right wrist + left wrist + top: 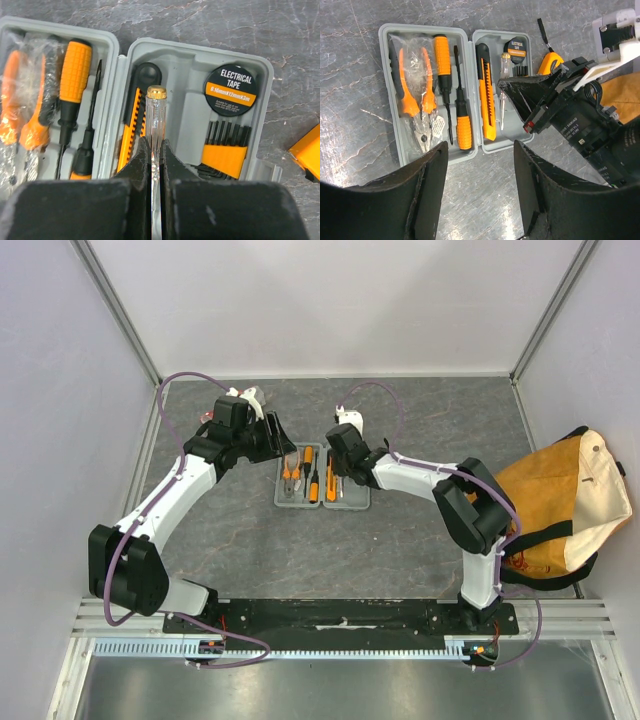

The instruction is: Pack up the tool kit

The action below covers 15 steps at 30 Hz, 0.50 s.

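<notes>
The clear, brass-capped tester screwdriver (pixel 156 107) is pinched lengthwise in the right hand (pixel 155 144), evidently to line it up with its slot in the flat grey plastic case (pixel 200 48), laid open on the table (pixel 360 155), while the left hand (pixel 480 148) hangs open and empty nearby.

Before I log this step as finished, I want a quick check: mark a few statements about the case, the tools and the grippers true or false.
1. The tool kit case lies open. True.
2. The right gripper is shut on the clear-handled tester. True.
3. The left gripper holds the pliers. False: it is open and empty; the pliers lie in the case.
4. The electrical tape lies outside the case. False: it sits inside, above the hex keys.
</notes>
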Each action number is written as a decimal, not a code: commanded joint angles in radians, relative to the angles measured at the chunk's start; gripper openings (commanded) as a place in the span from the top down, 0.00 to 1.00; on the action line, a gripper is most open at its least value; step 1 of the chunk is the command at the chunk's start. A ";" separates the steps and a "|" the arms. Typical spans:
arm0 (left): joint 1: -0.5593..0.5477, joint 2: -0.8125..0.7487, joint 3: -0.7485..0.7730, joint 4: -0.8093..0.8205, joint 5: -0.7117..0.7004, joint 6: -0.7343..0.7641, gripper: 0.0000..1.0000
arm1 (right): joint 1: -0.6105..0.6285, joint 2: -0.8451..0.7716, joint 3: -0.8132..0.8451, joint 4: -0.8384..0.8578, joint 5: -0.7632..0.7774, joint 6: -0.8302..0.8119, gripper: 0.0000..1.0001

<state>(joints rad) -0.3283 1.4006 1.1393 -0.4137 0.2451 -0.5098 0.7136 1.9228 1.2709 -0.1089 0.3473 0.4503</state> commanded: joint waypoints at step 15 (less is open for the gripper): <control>0.003 -0.006 0.013 0.012 -0.010 0.045 0.39 | 0.000 0.110 0.093 0.038 0.151 0.036 0.99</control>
<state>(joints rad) -0.3283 1.4006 1.1393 -0.4168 0.2382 -0.5037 0.7128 1.9957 1.3087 -0.1001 0.4435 0.4595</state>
